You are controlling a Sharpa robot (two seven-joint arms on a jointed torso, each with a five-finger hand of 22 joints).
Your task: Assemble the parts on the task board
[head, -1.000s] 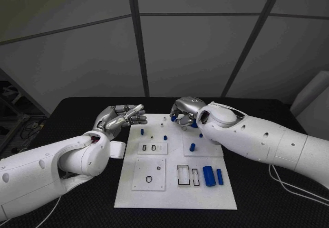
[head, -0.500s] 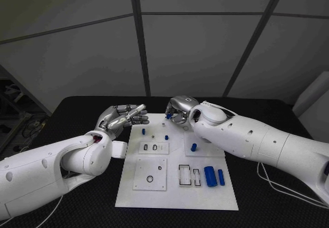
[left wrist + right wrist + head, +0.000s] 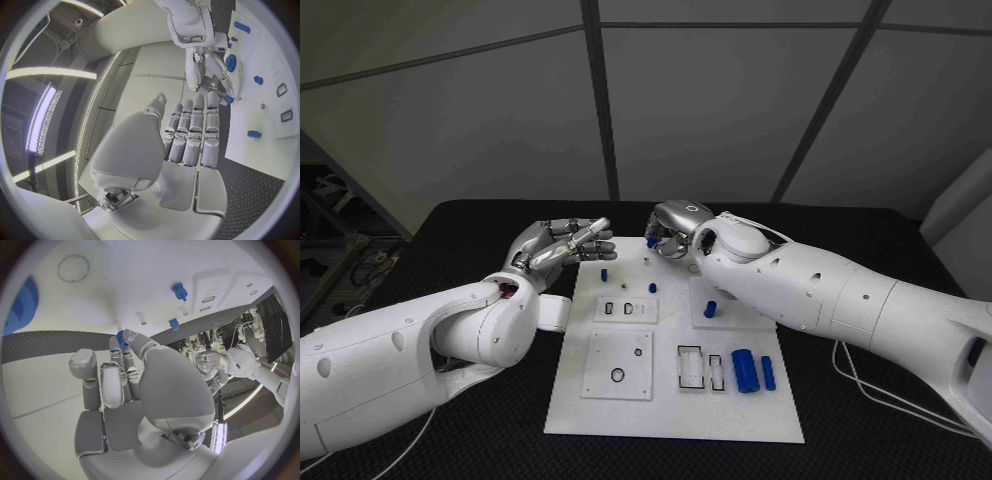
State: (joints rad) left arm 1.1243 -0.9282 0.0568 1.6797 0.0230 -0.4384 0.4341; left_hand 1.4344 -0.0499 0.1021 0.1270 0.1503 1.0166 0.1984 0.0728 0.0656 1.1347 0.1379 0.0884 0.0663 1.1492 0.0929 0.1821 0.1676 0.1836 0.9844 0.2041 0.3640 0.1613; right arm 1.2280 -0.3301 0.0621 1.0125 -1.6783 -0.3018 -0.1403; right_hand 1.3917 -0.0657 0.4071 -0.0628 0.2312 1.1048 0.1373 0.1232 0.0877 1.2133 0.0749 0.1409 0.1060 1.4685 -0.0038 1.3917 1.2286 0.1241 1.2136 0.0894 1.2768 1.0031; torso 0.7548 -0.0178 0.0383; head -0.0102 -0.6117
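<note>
now right hand (image 3: 678,232) pinches a small blue part (image 3: 121,338) over the task board (image 3: 672,420)'s far edge; seat it squarely. left hand (image 3: 560,243) holds nothing, fingers extended together.

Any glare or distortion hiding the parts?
Head view: even light, task board and parts clear, right hand partly hidden by its arm. Left wrist view: bright light strips, fisheye bends the board. Right wrist view: small blue part at the fingertips, readable.
</note>
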